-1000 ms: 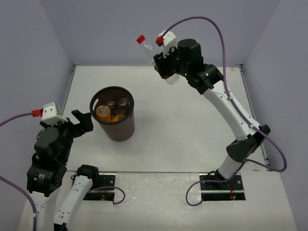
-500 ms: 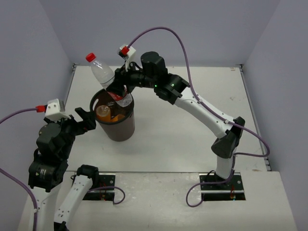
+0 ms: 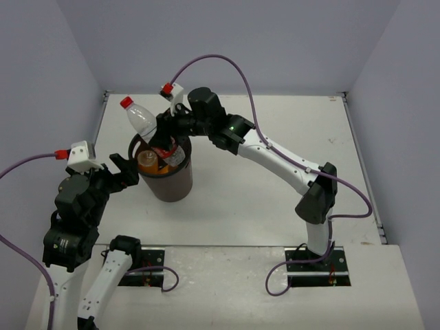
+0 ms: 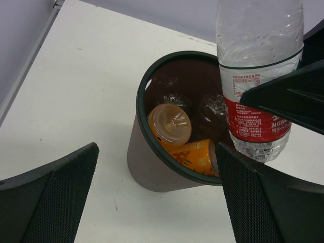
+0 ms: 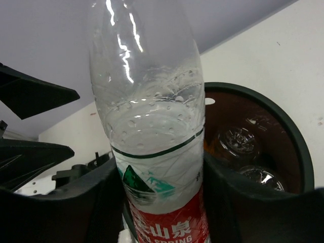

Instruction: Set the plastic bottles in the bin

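Your right gripper clamps bottle at label; bin below fingertips. Bottle looks empty (light), thin, slick, crushable: grip label band gently. Your left gripper spread, holding 0.

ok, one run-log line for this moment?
right gripper: holds red-labelled bottle, tilted over bin | left gripper: open, empty, beside bin | in bin: orange bottles, clear bottles
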Controlling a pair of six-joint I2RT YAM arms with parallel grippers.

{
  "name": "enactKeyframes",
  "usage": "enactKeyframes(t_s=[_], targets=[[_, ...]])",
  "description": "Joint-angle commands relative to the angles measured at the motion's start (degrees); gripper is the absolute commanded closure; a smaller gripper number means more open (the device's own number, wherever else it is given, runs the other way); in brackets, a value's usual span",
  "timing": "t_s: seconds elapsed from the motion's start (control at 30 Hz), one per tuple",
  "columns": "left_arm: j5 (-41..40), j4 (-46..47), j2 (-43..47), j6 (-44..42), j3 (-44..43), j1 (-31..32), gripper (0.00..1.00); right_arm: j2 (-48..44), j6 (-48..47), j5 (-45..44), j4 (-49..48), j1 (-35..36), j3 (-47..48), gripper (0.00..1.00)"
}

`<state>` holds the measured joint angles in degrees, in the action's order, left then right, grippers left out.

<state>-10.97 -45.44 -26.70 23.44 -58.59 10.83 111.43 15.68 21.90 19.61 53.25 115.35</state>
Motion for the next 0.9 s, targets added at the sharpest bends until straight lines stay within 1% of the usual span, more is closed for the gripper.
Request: enactKeyframes(t_s=[0.0, 0.07, 0.13, 0.53, 0.6, 0.73, 0.8, 0.87], targets=[[0.68, 1.94, -0.11, 0.29, -0.12, -0.55, 0.0, 0.37, -0.12, -0.81, -2.91, 0.45, -0.47, 0.37], [0.68, 2.02, -0.19, 0.29, -0.21, -0.55, 0.0, 0.28, -0.04, -0.72, -3.0, 0.45, -0.48, 0.33], [0.57, 1.94, -0.06, 0.29, -0.35, -0.61, 0.0, 0.2, -0.17, -0.88, -2.88, 0.45, -0.02, 0.26], [-0.23, 1.63, 0.63, 0.55, -0.5, -0.59, 0.0, -2.82, -1.95, -4.05, -1.77, 0.45, 0.4, 0.19], [-0.28, 1.5, 0.65, 0.52, -0.81, -0.55, 0.0, -3.88, -2.11, -5.11, -1.91, 0.45, 0.08, 0.16], [-0.53, 1.41, 0.59, 0.46, -1.24, -0.55, 0.0, -8.13, -1.44, -11.45, -2.56, 0.29, -2.56, 0.02], [-0.58, 1.41, 0.59, 0.55, -1.35, -0.55, 0.0, -10.85, -0.88, -15.54, -2.47, -0.08, -4.88, 0.01], [-0.83, 1.41, 0.51, 0.66, -1.44, -0.55, 0.0, -15.09, 1.59, -19.57, -2.48, -2.32, -8.26, 0.01]])
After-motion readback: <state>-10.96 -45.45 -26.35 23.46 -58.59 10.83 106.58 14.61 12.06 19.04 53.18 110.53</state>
